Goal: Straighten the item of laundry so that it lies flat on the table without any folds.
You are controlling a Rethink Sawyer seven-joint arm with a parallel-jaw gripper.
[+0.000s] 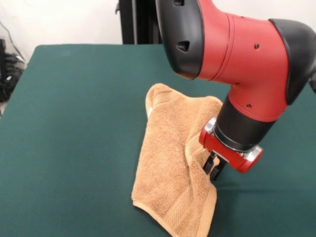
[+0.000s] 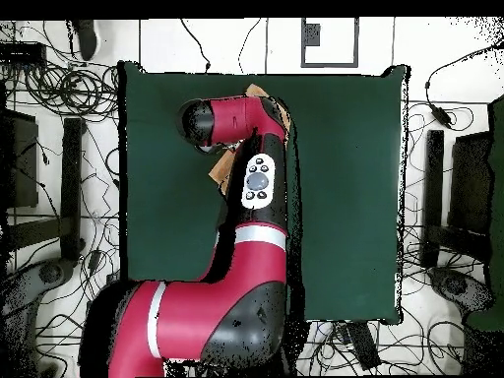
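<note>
Gripper is down at the towel's right edge in front view, dark fingers right against the cloth where a ridge runs up the fabric. Can't tell from here if the fingers are spread or pinched on terry; both show below the red wrist block, but in overhead the gripper is under the arm. Looks like contact w/ the towel, but grip is unconfirmed on my end.

Arm comes in from top right in front view, big red/black housing over the towel's far corner. In overhead the arm covers nearly all of the cloth.

Towel: tan-orange terry, lying roughly mid-table in front view, slightly right of center. Not flat. Raised crease runs from the far end down to the gripper, and the right-hand side looks doubled over along that line. Near hem w/ the woven band shows at the bottom, angled, near corner almost at the pic's lower edge. Small white label peeks out at the left edge near the far end. In overhead only slivers of towel show, one left of the forearm, another bit up by the elbow.

Table: dark green cloth, bare around the towel in both views. Overhead shows cables on the floor round the table.
</note>
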